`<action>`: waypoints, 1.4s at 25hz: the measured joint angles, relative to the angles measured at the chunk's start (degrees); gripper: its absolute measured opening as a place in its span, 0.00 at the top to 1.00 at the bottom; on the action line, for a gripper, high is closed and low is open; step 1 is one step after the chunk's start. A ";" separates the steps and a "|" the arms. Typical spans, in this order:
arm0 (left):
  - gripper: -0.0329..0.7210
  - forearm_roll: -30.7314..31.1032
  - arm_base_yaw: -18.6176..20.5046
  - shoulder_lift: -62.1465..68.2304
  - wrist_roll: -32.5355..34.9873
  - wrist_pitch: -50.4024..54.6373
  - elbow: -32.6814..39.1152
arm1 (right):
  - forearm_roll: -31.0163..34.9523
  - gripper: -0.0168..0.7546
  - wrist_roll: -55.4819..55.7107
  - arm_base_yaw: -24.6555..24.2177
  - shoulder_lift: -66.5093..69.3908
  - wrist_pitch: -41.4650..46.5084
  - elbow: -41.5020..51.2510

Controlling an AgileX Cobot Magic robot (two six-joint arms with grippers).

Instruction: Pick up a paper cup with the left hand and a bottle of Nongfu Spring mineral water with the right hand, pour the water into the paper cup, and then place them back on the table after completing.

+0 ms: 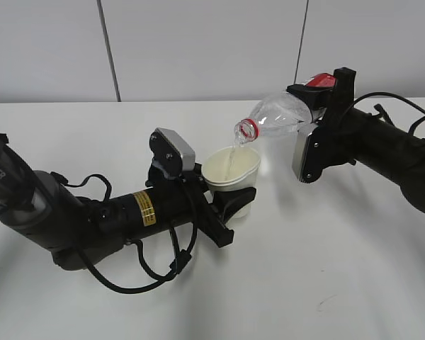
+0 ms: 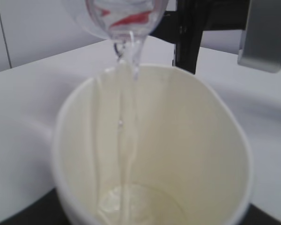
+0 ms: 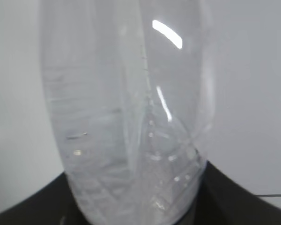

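Pour is under way. My left end effector (image 1: 230, 202) is clamped around the lower body of the paper cup (image 1: 231, 170), holding it off the bench (image 1: 326, 283), roughly upright with a slight lean. My right end effector (image 1: 313, 117) is clamped on the body of the Nongfu Spring bottle (image 1: 280, 117), which lies tipped past level, neck down toward the cup, red neck ring (image 1: 247, 129) just above the far rim.

A thin stream of water (image 2: 129, 93) drops from the mouth and lands inside the cup against the far wall, running down to the bottom.

To do this step well, I judge:
- Hold the cup still; let the bottle wrist do all the work.
- Keep the mouth over the inside of the rim. It sits close to the edge, so a small drift outward would send water onto the bench.
- Change tilt slowly. A sudden gulp from a soft, squeezed bottle could splash.
- Do not tighten on the cup; thin paper would likely buckle.

Contents:
- Cup: a shallow pool at the bottom in the left wrist view, well below the rim. Plenty of room.
- Bottle: clear walls, droplets and a little water near the neck in the right wrist view; it looks mostly empty, though I cannot tell the exact level.
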 joint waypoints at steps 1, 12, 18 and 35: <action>0.49 0.00 0.00 0.00 0.00 0.00 0.00 | 0.00 0.54 -0.06 0.00 0.00 0.00 0.00; 0.49 0.00 0.00 0.00 0.00 0.00 0.00 | 0.11 0.54 -1.07 0.00 0.00 -0.10 0.00; 0.49 0.00 0.00 0.00 0.00 0.00 0.00 | 0.11 0.54 -1.38 0.00 0.00 -0.32 0.00; 0.49 0.10 0.00 0.00 0.00 0.11 0.00 | 0.11 0.54 -1.84 0.00 0.00 -0.45 -0.03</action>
